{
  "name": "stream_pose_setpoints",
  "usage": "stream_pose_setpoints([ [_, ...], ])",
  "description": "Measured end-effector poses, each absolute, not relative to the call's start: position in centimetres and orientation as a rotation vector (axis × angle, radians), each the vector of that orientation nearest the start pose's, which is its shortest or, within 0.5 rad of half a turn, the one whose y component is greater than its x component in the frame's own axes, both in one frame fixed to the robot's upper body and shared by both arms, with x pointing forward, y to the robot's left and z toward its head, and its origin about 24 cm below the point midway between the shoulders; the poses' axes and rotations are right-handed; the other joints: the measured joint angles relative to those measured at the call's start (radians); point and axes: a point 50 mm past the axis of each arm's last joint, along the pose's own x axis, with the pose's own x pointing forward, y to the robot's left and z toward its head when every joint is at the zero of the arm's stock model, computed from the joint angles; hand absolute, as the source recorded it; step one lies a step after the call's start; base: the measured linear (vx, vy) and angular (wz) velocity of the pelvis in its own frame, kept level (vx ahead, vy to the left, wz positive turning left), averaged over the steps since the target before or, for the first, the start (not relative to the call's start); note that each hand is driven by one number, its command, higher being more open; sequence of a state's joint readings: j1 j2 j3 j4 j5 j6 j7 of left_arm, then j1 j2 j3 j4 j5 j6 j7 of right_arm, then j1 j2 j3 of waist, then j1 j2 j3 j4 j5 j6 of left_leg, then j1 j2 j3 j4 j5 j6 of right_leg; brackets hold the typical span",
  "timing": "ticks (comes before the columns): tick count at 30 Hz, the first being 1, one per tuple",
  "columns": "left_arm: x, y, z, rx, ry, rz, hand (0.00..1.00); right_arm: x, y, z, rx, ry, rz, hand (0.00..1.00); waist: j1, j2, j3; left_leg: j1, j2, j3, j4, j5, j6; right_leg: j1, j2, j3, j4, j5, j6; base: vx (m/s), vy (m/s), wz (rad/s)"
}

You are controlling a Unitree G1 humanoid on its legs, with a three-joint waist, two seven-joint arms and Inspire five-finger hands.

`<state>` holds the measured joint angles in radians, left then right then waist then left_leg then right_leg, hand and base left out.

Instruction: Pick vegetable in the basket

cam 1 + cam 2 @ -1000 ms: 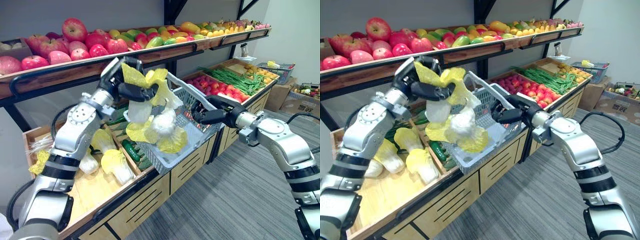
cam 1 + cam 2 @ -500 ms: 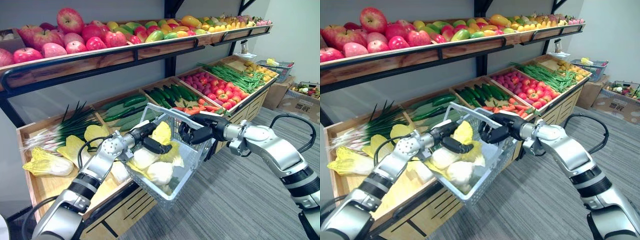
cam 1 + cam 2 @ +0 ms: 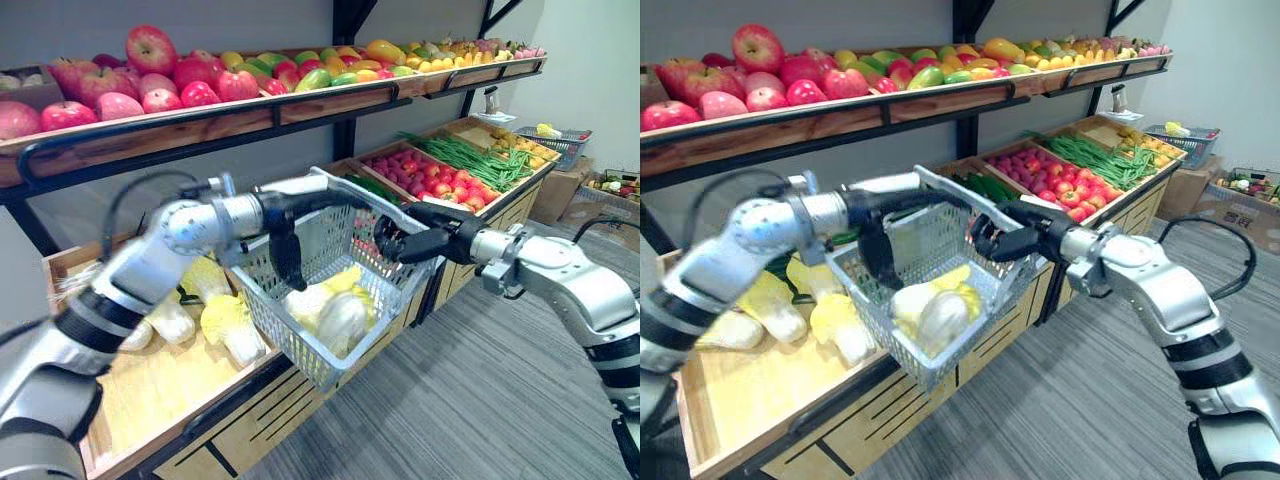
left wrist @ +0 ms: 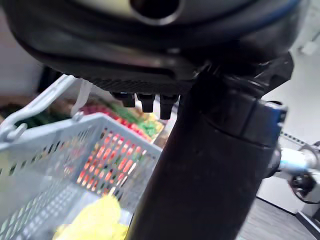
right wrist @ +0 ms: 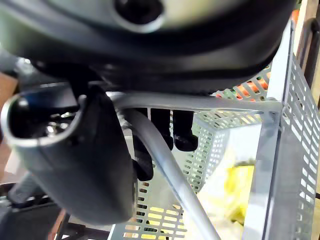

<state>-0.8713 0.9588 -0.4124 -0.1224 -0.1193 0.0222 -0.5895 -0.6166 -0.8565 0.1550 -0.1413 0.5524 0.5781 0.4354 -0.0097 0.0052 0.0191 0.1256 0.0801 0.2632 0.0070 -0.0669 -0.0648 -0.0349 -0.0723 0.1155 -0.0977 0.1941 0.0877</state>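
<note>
The right hand is curled round the handle of the grey mesh basket and holds it up. The left hand hangs inside the basket's near rim, fingers loose and empty, above the pale yellow cabbages lying in the basket's bottom. A wooden shelf just beside the basket bears more heads.

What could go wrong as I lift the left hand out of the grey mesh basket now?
1. The left hand hangs inside the grey plastic mesh basket, just beneath its raised grey handle; lifting straight up could snag the handle or the wall.
2. The right hand alone, curled round that handle, holds the basket out past the wooden shelf edge; a jolt might tip out the loose yellow-white cabbages.
</note>
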Motion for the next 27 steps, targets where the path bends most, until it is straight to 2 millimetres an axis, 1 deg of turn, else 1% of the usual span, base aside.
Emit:
stream_pose_setpoints([
  [4,28.9,13.9,28.2,1.169,-0.531,-0.848,1.00,30.8,-19.4,22.5,-0.432,0.000,0.588,0.00,0.005,0.006,-0.002,0.002,0.000,0.001,-0.005,0.003,-0.004,0.000,0.000,-0.005,-0.001,-0.004,-0.003,0.00,0.000,0.00],
  [6,28.5,13.7,28.4,1.174,-0.547,-0.861,1.00,30.6,-19.3,22.6,-0.438,-0.009,0.593,0.00,0.006,0.007,-0.002,0.005,0.002,0.001,-0.011,0.006,-0.007,0.000,0.002,-0.007,-0.001,-0.007,-0.004,0.00,0.000,0.00],
  [8,28.2,13.6,28.5,1.159,-0.559,-0.876,1.00,30.1,-19.7,22.6,-0.430,-0.020,0.581,0.00,0.008,0.011,-0.005,0.008,0.004,-0.002,-0.023,0.011,-0.010,0.000,0.004,-0.013,-0.001,-0.009,-0.004,0.03,0.001,0.04],
  [11,28.0,14.5,28.0,1.093,-0.543,-0.874,1.00,29.7,-20.6,22.3,-0.399,-0.002,0.569,0.00,0.008,0.024,-0.013,0.013,0.004,-0.004,-0.036,0.015,-0.013,-0.001,0.006,-0.018,0.000,-0.010,-0.003,0.03,0.010,0.03],
  [14,27.8,16.1,27.9,1.008,-0.527,-0.834,1.00,29.4,-21.6,21.8,-0.401,0.024,0.535,0.00,0.009,0.026,-0.014,0.013,0.005,-0.009,-0.039,0.016,-0.012,0.000,0.007,-0.027,0.000,-0.010,-0.003,0.01,0.006,0.04],
  [19,27.6,18.3,27.9,0.971,-0.511,-0.742,1.00,28.9,-22.9,20.9,-0.397,0.064,0.495,0.00,0.014,0.027,-0.015,0.013,0.004,-0.013,-0.041,0.019,-0.009,0.002,0.003,-0.033,0.000,-0.011,-0.003,-0.01,0.003,0.03],
  [20,27.5,19.0,27.8,0.957,-0.505,-0.708,1.00,28.4,-23.9,20.5,-0.380,0.071,0.459,0.00,0.022,0.027,-0.015,0.012,0.004,-0.019,-0.043,0.022,-0.010,0.003,0.003,-0.037,-0.001,-0.013,-0.003,-0.02,-0.002,0.08],
  [21,27.4,19.4,27.7,0.947,-0.501,-0.695,1.00,28.2,-24.4,20.4,-0.374,0.074,0.440,0.00,0.026,0.028,-0.016,0.012,0.004,-0.021,-0.046,0.024,-0.010,0.003,0.003,-0.040,-0.001,-0.014,-0.003,-0.02,-0.003,0.13],
  [24,26.7,21.7,27.9,0.891,-0.498,-0.599,1.00,27.3,-26.8,19.8,-0.348,0.087,0.308,0.00,0.035,0.032,-0.018,0.013,0.005,-0.030,-0.060,0.034,-0.013,0.003,0.003,-0.054,-0.001,-0.017,-0.003,-0.02,-0.002,0.10],
  [25,26.6,22.1,27.9,0.883,-0.498,-0.579,1.00,27.1,-27.2,19.7,-0.345,0.088,0.285,0.00,0.037,0.033,-0.019,0.013,0.006,-0.031,-0.061,0.034,-0.014,0.003,0.003,-0.055,-0.001,-0.017,-0.004,-0.01,-0.002,0.05],
  [27,25.9,24.1,27.9,0.856,-0.494,-0.483,1.00,26.5,-28.5,19.4,-0.325,0.089,0.210,0.00,0.042,0.034,-0.020,0.013,0.008,-0.034,-0.066,0.037,-0.016,0.003,0.006,-0.059,-0.001,-0.018,-0.005,0.00,-0.004,0.04],
])
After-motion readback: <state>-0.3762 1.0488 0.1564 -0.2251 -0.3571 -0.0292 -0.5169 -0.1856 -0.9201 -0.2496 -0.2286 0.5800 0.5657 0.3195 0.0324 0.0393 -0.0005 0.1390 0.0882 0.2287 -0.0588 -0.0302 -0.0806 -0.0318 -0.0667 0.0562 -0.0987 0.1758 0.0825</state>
